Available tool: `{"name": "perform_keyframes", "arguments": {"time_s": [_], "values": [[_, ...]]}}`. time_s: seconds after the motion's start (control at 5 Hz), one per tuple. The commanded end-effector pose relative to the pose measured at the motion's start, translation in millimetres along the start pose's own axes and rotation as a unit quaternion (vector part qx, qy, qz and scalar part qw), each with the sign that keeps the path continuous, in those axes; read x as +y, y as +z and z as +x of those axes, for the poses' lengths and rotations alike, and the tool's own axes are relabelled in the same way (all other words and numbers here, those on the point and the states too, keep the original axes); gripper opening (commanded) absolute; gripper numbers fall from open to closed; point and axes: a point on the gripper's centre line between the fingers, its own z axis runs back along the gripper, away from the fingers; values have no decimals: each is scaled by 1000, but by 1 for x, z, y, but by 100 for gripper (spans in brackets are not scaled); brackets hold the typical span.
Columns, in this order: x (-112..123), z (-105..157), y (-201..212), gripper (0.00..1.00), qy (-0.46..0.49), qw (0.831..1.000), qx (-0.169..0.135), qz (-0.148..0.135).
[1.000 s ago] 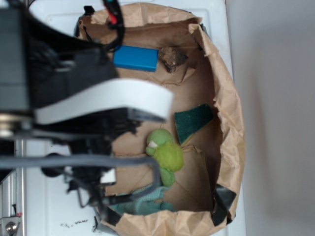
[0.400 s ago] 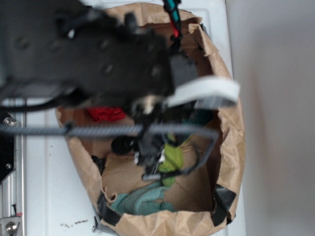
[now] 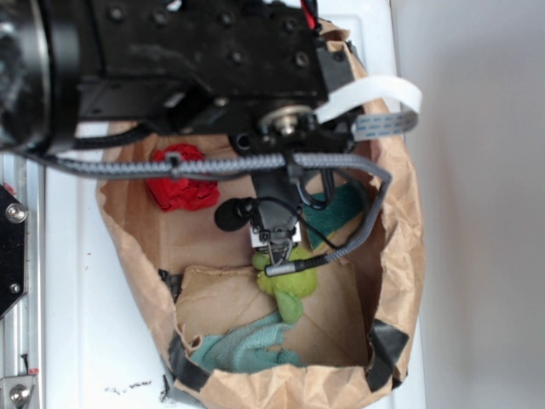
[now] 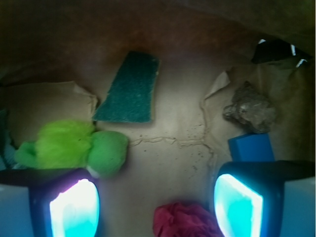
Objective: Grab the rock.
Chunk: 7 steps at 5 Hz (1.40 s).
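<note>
Brown paper bag [image 3: 400,213] on white table [image 3: 77,341]. On bag floor: rock [image 4: 249,108] touching blue block [image 4: 251,146], dark green pad [image 4: 129,90], green plush [image 4: 74,148], red cloth [image 4: 185,221], teal cloth [image 3: 243,348].

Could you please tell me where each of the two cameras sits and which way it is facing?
Exterior: sits overhead, looking straight down into the paper bag; the black arm fills the top and hides the rock.
Wrist: rides on the end effector, looking down at the bag floor, with both lit fingers at the bottom edge and the rock at right.
Shared: green plush toy, dark green pad, red cloth.
</note>
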Motion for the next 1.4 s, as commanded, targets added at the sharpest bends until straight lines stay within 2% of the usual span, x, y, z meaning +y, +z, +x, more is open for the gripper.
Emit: {"name": "perform_keyframes", "arguments": {"time_s": [0.0,0.4,1.0,1.2], "values": [[4,9,10,100,7,1000,-18,1],[4,9,10,100,7,1000,-18,1],[12,26,-42,100,-3,998,-4,61],[17,35,-41,100,10,997,3,77]]}}
